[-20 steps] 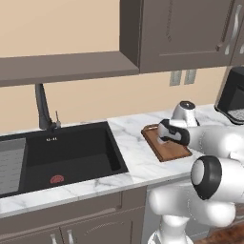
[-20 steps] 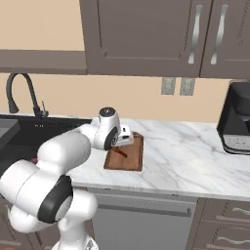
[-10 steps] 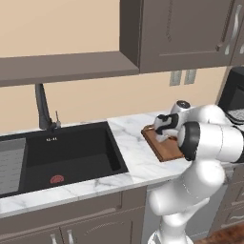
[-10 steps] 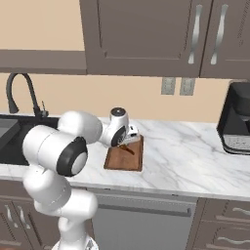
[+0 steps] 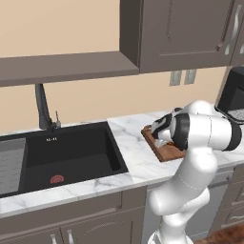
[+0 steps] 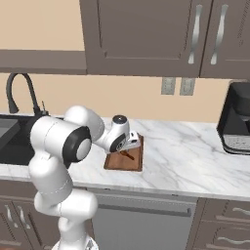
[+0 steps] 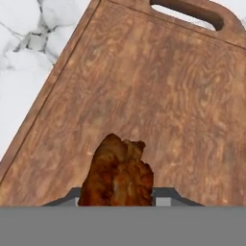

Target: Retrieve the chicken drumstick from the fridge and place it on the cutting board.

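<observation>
The cutting board (image 7: 158, 91) is reddish-brown wood with a raised rim and a handle slot at one end. It lies on the marble counter, to the right of the sink (image 6: 124, 160) (image 5: 167, 151). My gripper (image 7: 117, 196) hangs close over the board, shut on the chicken drumstick (image 7: 117, 173), a brown lumpy piece that juts out between the finger tips. From the right base view the gripper (image 6: 129, 149) points down at the board with the dark drumstick (image 6: 128, 155) just above the wood. The fridge is out of view.
A black sink (image 5: 66, 152) with a dark faucet (image 5: 43, 107) lies left of the board, and a small red thing (image 5: 57, 179) sits in the basin. A black coffee machine (image 6: 237, 122) stands at the counter's right end. Wall cabinets hang above.
The arm's elbow and upper links have swung round behind the hand. The hand has stayed over the board, a little further right and lower, with the drumstick still in its grip.
</observation>
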You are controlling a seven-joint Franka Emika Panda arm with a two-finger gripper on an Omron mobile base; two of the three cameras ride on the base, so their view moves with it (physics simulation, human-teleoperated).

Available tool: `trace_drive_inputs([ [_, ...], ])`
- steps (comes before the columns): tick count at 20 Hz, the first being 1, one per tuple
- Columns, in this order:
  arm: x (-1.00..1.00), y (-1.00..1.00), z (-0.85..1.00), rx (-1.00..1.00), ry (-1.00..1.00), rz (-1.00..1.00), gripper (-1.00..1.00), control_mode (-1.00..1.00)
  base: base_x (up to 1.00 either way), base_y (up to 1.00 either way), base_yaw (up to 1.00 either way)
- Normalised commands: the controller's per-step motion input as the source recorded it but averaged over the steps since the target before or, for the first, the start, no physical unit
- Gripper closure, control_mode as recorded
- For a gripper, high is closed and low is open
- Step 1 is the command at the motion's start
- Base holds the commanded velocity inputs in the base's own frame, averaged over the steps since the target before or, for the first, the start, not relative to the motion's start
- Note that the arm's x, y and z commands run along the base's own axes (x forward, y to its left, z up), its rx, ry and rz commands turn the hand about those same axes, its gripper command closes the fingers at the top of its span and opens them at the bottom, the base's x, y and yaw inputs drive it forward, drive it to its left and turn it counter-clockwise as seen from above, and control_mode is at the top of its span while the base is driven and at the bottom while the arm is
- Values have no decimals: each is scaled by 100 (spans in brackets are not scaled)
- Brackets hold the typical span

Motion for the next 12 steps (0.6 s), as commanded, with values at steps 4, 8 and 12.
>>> trace_drive_inputs([
  [4, 0, 3, -20, 0, 0, 0, 100, -100, 0, 0, 0],
  [8, 0, 2, -15, 0, 0, 0, -100, -100, 0, 0, 0],
  [12, 0, 5, -3, 0, 0, 0, -100, -100, 0, 0, 0],
])
